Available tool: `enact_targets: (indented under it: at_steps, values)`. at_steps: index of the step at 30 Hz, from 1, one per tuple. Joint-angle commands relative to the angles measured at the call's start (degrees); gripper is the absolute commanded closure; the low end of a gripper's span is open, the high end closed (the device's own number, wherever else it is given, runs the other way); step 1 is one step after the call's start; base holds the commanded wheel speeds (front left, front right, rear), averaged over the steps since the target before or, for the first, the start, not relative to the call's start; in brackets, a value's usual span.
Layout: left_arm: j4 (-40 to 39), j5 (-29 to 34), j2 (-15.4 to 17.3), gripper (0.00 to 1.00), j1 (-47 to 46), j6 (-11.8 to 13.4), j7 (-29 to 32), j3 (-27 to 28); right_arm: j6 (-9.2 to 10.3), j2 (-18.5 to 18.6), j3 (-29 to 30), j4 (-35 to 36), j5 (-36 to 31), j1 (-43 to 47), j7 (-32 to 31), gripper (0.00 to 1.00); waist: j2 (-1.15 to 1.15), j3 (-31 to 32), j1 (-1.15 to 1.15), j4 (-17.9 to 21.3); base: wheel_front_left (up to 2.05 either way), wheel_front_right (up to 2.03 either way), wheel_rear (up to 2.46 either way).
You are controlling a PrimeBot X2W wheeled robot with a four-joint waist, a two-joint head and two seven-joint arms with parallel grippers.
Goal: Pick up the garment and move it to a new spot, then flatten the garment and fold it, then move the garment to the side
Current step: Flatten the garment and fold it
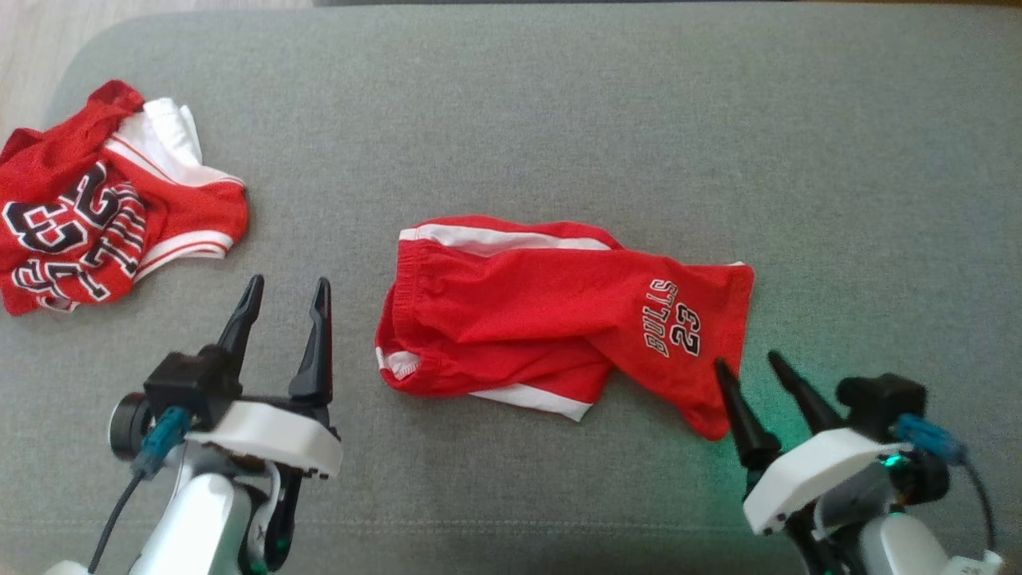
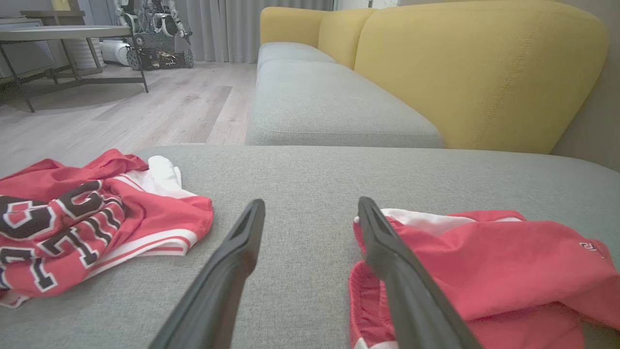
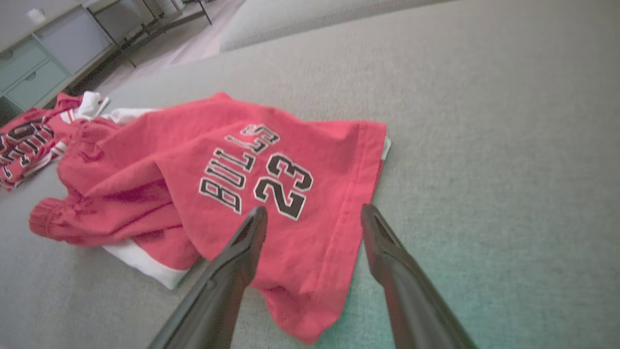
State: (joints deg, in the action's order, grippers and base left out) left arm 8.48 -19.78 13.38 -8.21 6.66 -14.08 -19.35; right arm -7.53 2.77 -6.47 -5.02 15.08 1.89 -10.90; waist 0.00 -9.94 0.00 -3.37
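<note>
The shorts (image 1: 559, 311) lie crumpled at the centre of the grey cushion (image 1: 559, 104). The waistband points to 9 o'clock and the printed leg to 3 o'clock, with the other leg bunched beneath it.

The right end effector (image 1: 749, 361) is at 4 o'clock of the garment, at the printed leg's hem, fingers apart and holding nothing. The left end effector (image 1: 288, 281) is near the waistband at 9 o'clock, fingers apart and empty.

A jersey (image 1: 96, 216) lies at 10 o'clock, well apart.

Risks:
- Pinching a single layer would likely drag that leg and tighten the twist.
- Flattening toward 10 o'clock could snag the jersey.
</note>
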Motion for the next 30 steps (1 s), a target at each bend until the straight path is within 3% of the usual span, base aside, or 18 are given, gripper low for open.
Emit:
enact_targets:
  at_steps: [1, 11, 30]
  values:
    - [-2.1, -0.4, 1.6, 0.0, -1.0, 0.5, 0.2, 2.6, 0.04, 0.1, -0.7, 2.7, 0.3, -1.8, 1.3, 0.0, 0.0, 0.5, 0.0, 0.1, 0.0, 0.0, 0.0]
    - [-4.2, -0.6, 3.0, 0.0, 2.4, 1.9, 1.5, 2.9, 0.04, 0.1, 2.3, 6.3, -3.3, -4.3, 7.9, 0.0, 0.0, 4.2, 0.0, 0.6, 0.0, 0.0, 0.0]
    - [-6.2, -0.5, 3.4, 0.0, 4.0, 2.8, 3.1, 1.3, 0.04, 0.1, 3.4, 7.9, -5.8, -2.2, 6.7, 0.0, 0.0, 5.6, 0.0, 0.3, 0.0, 0.0, 0.0]
